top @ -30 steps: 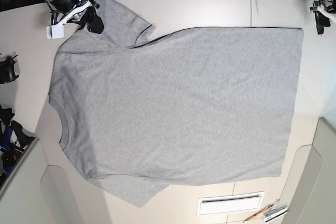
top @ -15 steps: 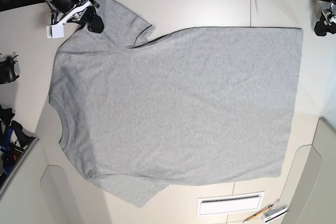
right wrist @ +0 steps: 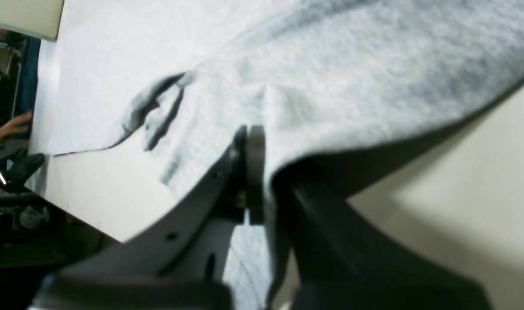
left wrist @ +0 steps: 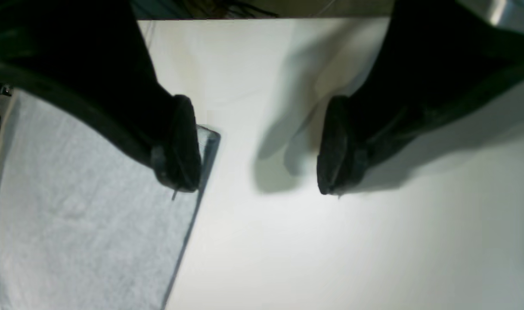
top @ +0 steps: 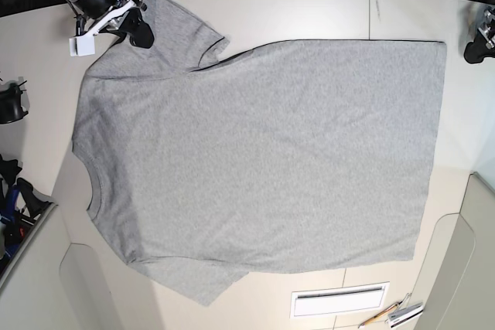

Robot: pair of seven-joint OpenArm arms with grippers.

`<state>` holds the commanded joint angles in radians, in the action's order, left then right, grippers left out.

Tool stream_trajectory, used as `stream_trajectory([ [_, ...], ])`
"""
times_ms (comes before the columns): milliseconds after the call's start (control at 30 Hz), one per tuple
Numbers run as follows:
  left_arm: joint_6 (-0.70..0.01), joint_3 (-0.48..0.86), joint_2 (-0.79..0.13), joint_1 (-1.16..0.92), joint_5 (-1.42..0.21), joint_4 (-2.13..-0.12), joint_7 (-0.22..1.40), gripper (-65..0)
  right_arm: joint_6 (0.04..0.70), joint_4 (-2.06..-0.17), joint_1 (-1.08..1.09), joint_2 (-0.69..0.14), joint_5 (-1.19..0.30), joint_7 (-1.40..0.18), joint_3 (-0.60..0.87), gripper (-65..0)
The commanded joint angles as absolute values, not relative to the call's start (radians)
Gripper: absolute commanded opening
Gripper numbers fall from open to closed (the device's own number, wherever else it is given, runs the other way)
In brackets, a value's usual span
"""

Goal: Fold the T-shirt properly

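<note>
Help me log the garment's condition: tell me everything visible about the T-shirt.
The T-shirt is light heather-grey knit, short-sleeved, with a ribbed crew neck. It lies spread flat on the white table, neck toward the base view's left, hem toward its right, lightly wrinkled, no print showing. The right gripper is shut on its upper sleeve, bunching fabric. The open left gripper hovers at the hem corner.

The right gripper's fingers (right wrist: pixel 255 172) seem closed on T-shirt (right wrist: pixel 352 77) fabric, only partly covered.
</note>
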<state>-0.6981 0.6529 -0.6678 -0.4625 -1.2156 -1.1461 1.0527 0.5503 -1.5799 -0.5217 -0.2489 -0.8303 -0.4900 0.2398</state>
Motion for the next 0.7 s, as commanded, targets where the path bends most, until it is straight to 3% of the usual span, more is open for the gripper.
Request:
stream_trajectory([
  [167, -0.698, 0.559, -0.662, -0.442, -1.212, -1.146, 1.053, -18.2, 0.55, -1.58, -0.522, -0.249, -0.83, -0.49, 0.24, -65.0],
  [500, -0.698, 0.548, -0.662, -0.435, -1.296, -1.151, 1.22, -18.2, 0.55, -1.58, -0.522, -0.249, -0.83, -0.49, 0.24, -65.0],
  [700, -0.698, 0.487, -0.662, -0.435, -1.301, -1.152, 1.236, -18.2, 0.55, -1.58, -0.521, -0.249, -0.83, -0.49, 0.24, -65.0],
])
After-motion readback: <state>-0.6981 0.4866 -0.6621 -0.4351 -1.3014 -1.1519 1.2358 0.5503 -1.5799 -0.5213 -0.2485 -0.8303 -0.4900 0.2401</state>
